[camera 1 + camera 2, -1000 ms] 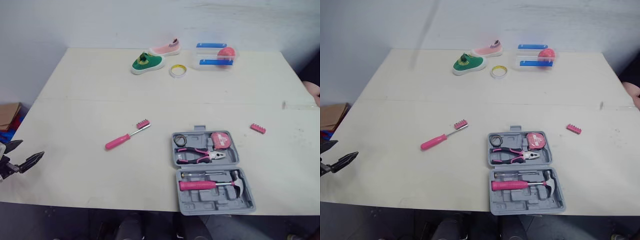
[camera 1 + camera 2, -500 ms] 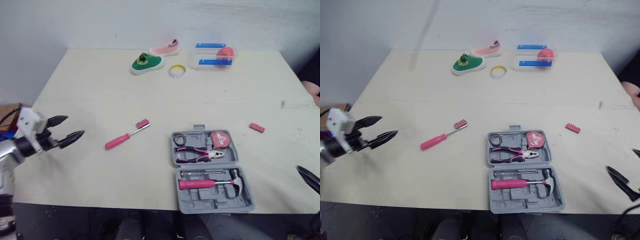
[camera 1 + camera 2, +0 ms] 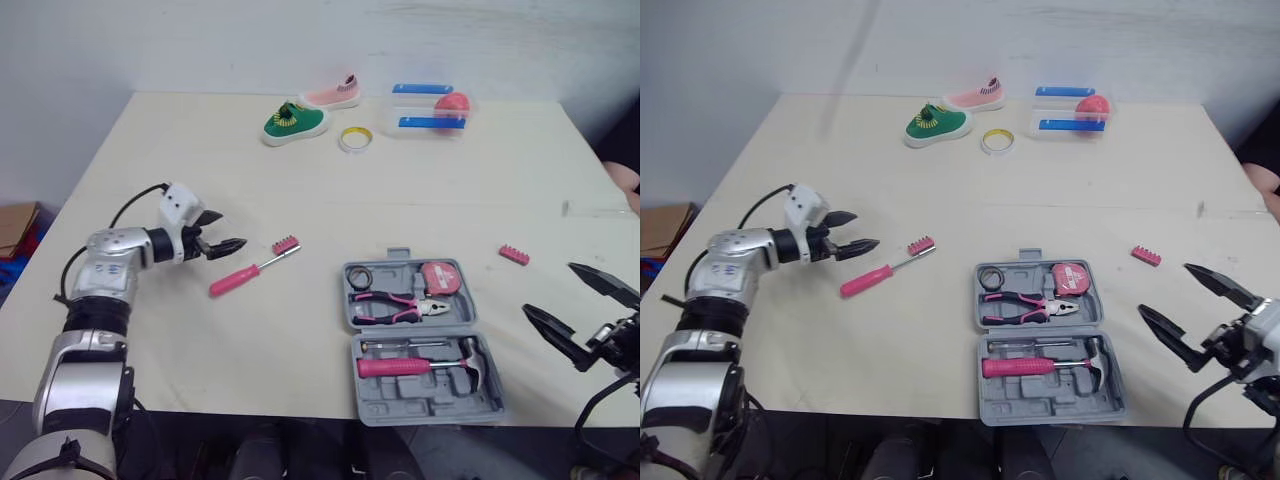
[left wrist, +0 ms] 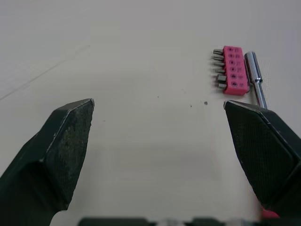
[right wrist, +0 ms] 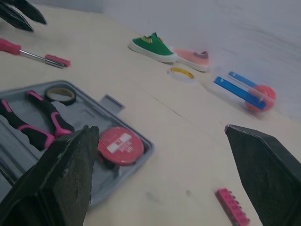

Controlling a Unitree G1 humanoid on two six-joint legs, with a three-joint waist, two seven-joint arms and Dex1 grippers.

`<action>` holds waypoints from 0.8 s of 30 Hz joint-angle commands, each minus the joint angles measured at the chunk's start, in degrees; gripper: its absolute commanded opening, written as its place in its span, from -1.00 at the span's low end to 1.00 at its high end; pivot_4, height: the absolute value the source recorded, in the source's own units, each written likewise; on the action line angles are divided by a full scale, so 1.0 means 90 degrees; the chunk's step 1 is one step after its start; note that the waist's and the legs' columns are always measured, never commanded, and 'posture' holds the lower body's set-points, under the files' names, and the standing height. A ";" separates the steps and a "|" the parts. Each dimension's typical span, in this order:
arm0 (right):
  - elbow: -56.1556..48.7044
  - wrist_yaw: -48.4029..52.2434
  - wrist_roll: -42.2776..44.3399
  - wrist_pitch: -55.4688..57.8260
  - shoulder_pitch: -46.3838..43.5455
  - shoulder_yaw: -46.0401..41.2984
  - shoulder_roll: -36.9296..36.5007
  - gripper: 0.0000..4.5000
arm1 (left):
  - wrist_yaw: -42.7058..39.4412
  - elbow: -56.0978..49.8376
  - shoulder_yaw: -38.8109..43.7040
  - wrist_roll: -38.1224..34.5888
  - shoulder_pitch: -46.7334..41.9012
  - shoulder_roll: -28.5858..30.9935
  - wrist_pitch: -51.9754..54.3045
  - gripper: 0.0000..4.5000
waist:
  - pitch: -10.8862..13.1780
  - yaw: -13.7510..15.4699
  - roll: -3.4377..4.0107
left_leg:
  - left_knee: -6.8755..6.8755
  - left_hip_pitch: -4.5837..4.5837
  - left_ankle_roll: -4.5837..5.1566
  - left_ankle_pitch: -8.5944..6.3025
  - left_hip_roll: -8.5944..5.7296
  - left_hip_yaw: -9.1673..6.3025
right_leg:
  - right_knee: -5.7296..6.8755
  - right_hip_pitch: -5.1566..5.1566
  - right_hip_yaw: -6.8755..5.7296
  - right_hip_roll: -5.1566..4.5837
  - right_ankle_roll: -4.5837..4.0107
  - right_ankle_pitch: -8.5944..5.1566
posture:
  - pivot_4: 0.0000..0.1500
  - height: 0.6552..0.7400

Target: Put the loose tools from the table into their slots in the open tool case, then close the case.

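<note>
Case [image 3: 420, 408] lies open near the front of the counter [image 3: 300, 190], with a hammer [image 3: 410, 369] and pliers [image 3: 395, 306] inside. Left fingers [image 4: 61, 150] are wide apart by the screwdriver [image 3: 240, 280]. Right fingers [image 5: 263, 169] are wide apart, right of the case. One bit strip [image 3: 286, 244] lies beside the screwdriver's tip, and a second bit strip [image 3: 515, 256] lies right of the case.

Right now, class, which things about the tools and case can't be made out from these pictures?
1. Screwdriver handle: left wrist view, hidden behind a finger of the left gripper.
2. Tool case, the half with the hammer: right wrist view, cut off by the edge and a finger of the right gripper.
3. Empty slot shapes in the case: eye views, too small.
</note>
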 commanded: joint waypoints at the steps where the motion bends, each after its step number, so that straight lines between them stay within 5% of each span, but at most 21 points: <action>1: -0.0803 -0.0244 0.0145 0.0276 -0.0045 0.0233 0.0078 1.00 | 0.0208 0.0545 0.0005 0.0213 -0.0334 -0.0227 -0.0526 0.99 | 0.0003 -0.0006 -0.0006 | 0.0003 0.0000 0.0001 0.0000 -0.0001 0.0000 | 0.0003 0.0000 0.0000 -0.0001 0.0000 0.0000 | 1.00 1.00; 18: -0.0960 -0.0369 -0.0100 0.0133 0.0322 0.0118 0.0394 1.00 | -0.0268 0.1181 -0.0192 0.0643 -0.0547 -0.0857 -0.1035 0.99 | 0.0016 0.0012 -0.0027 | 0.0018 -0.0003 0.0030 -0.0003 -0.0006 -0.0002 | 0.0025 -0.0002 -0.0027 -0.0007 0.0005 0.0003 | 1.00 1.00; 24: -0.0802 -0.0333 -0.0143 0.0044 0.0186 0.0149 0.0368 1.00 | 0.0308 0.1501 -0.0149 0.0792 -0.0742 -0.1089 -0.0942 0.99 | 0.0016 0.0013 -0.0027 | 0.0026 -0.0002 0.0033 0.0002 -0.0006 -0.0011 | 0.0042 -0.0002 -0.0027 -0.0008 0.0005 0.0003 | 1.00 1.00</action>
